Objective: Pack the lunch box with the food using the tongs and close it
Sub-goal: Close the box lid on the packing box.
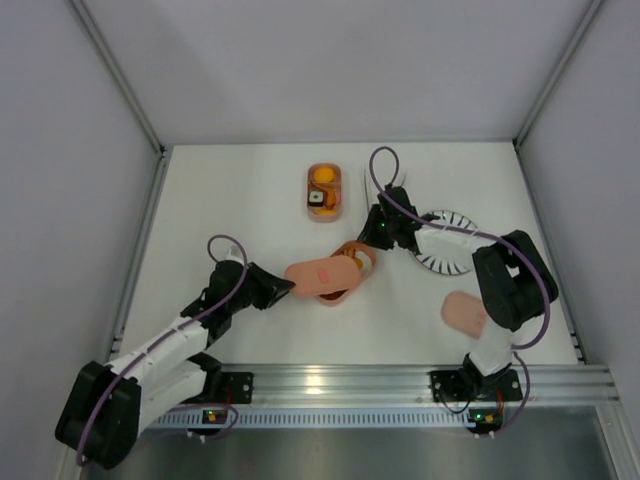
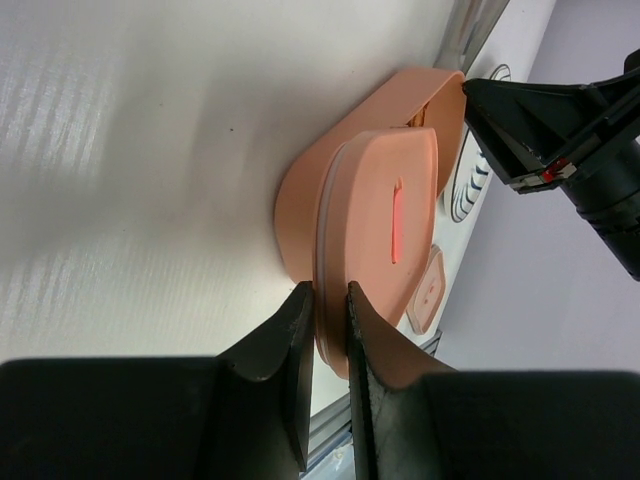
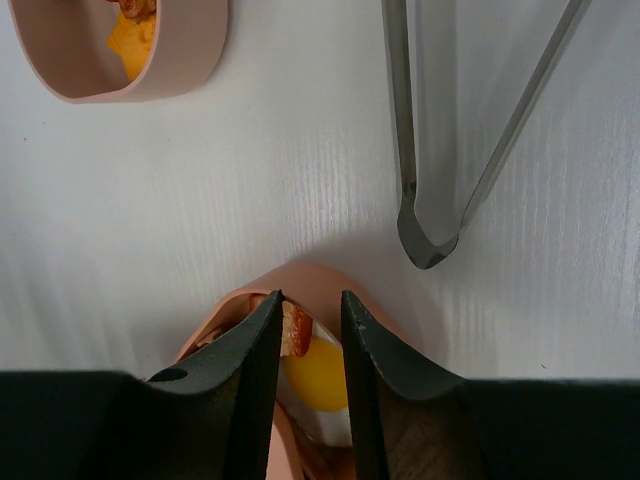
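While left claw [image 2: 326, 292] pinches one lid [image 2: 385, 190], right claw [image 3: 308, 300] is part open at one tray [image 3: 315, 273] (two of each); one tongs [image 3: 400, 120].

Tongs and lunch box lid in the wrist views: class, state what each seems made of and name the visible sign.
The slim silvery V-shaped tongs: probably smooth metal, perhaps steel; thin grey arms with a metallic sheen. The salmon-pink flat oval lid: apparently moulded plastic, satin finish; even colour, rounded rim, soft highlights, a recessed slot.
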